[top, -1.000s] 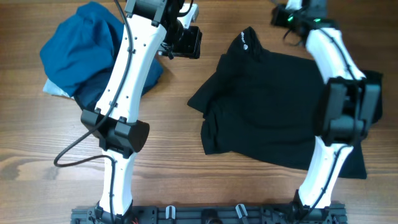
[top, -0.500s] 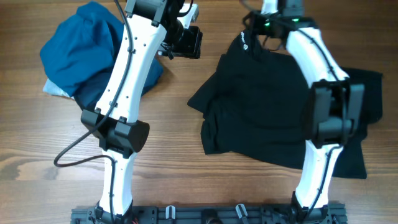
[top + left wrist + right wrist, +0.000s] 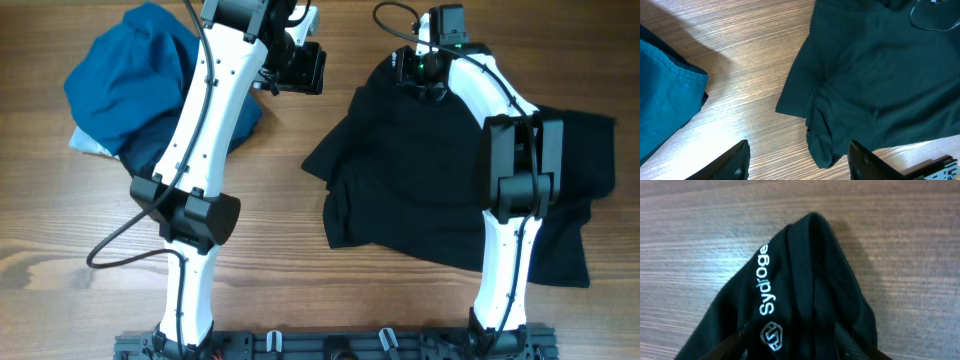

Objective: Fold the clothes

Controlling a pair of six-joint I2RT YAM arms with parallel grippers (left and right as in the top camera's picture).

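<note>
The black shirt (image 3: 400, 180) lies crumpled on the right half of the wooden table. It also shows in the left wrist view (image 3: 875, 75). My right gripper (image 3: 421, 70) hangs over the shirt's far corner. In the right wrist view its dark fingers (image 3: 792, 342) stand apart on either side of the fabric, beside the small white hexagonal logo (image 3: 771, 335) and white lettering (image 3: 765, 287). My left gripper (image 3: 300, 68) is open and empty above bare wood left of the shirt; its fingers (image 3: 799, 150) are spread wide. No neck tag shows.
A bright-blue and navy bundle of garments (image 3: 125, 80) lies at the far left, and its edge shows in the left wrist view (image 3: 665, 95). A strip of bare wood (image 3: 290, 140) separates it from the shirt. The arm bases stand at the front edge.
My right gripper has swung left from over bare wood beyond the shirt's far edge to over the shirt's logo corner. The left arm and the shirt have not moved.
</note>
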